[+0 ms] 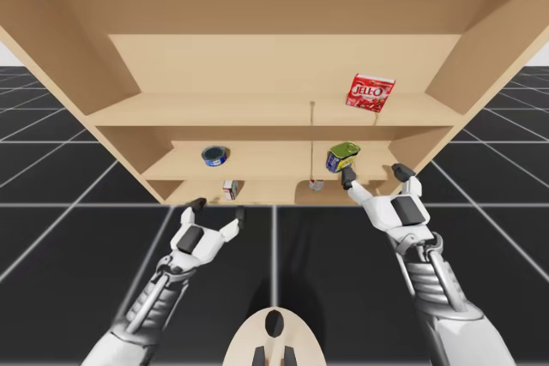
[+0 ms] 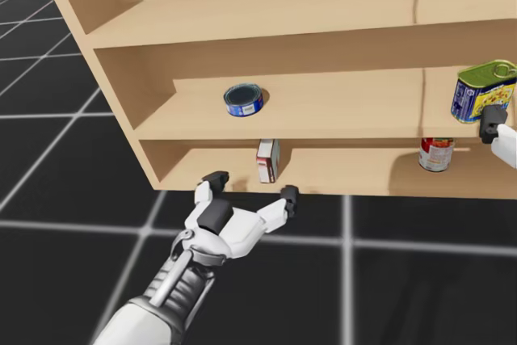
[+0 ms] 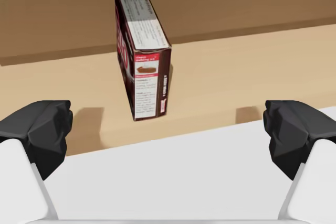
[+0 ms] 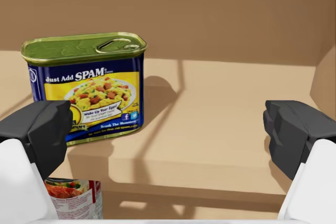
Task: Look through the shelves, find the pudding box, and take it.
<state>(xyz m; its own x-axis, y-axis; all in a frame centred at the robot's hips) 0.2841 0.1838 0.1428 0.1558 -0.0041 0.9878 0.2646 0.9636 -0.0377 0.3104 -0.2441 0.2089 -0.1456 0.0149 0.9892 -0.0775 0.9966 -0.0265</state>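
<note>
Pudding box (image 3: 143,59) stands upright at the front edge of the bottom shelf (image 3: 226,74), ahead of your wide-open left gripper (image 3: 168,129); advance level, centre it, then close on its broad sides.

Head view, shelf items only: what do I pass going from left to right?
On the shelves: blue round can → dark brown upright box → red and white can → blue and yellow rectangular tin.
</note>
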